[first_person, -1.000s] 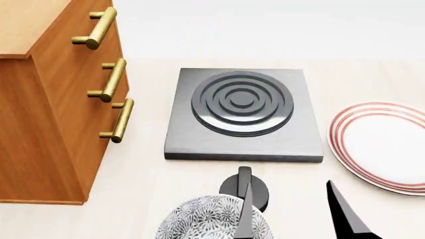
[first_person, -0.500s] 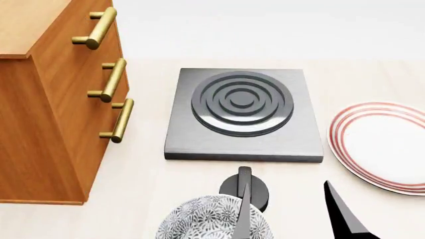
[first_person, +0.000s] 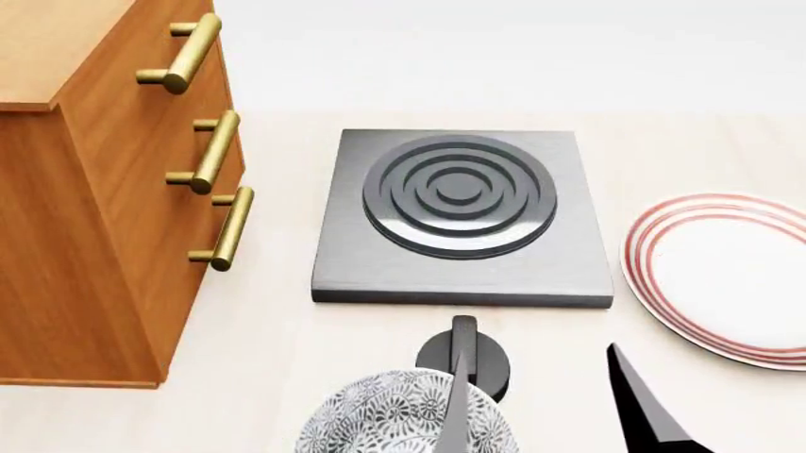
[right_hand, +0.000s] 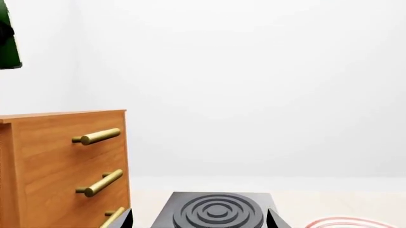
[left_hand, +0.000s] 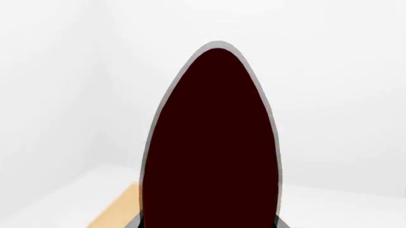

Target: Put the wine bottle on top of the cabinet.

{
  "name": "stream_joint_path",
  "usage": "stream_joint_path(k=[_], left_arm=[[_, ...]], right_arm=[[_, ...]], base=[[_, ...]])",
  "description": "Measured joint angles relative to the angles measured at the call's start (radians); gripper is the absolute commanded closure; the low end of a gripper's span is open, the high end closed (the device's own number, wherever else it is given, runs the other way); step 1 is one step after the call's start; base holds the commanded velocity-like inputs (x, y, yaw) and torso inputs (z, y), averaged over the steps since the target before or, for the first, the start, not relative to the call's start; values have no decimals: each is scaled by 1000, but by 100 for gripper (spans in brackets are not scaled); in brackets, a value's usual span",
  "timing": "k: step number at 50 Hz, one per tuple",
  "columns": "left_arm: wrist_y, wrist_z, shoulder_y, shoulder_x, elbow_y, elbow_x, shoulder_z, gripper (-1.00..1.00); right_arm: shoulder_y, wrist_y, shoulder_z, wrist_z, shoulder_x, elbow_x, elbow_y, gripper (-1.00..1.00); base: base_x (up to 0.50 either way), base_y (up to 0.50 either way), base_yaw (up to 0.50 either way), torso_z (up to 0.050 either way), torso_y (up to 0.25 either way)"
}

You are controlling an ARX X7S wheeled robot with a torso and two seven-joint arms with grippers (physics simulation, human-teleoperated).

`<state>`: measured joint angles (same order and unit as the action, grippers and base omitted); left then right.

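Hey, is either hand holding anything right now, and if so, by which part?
The right hand is open and holds nothing. For the left hand it cannot be told: a dark oval shape fills its wrist view.

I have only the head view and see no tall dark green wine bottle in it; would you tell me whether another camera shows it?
Observer: The right wrist view catches a dark green glass edge, probably the wine bottle, seemingly higher than the top of the orange-brown wooden cabinet.
Operator: Thank you. What does the left wrist camera show?
Observer: Only a dark oval shape with a grey rim, filling its middle; I cannot tell what it is.
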<state>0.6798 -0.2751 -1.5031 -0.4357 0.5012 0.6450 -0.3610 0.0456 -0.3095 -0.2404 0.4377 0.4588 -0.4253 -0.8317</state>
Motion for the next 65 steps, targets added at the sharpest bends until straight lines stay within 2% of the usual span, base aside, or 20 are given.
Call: stream_joint_path(k=[24,65], left_arm=[[45,-19,68,-9,2,58,42,100],[0,13,188,-17,-47,41,63,100]], right_arm=[[-3,4,-15,4,2,2,8,-100],[-8,8,-46,9,6,13,24,-100]], base=[[0,0,0,0,1],[-1,0,1,0,0]])
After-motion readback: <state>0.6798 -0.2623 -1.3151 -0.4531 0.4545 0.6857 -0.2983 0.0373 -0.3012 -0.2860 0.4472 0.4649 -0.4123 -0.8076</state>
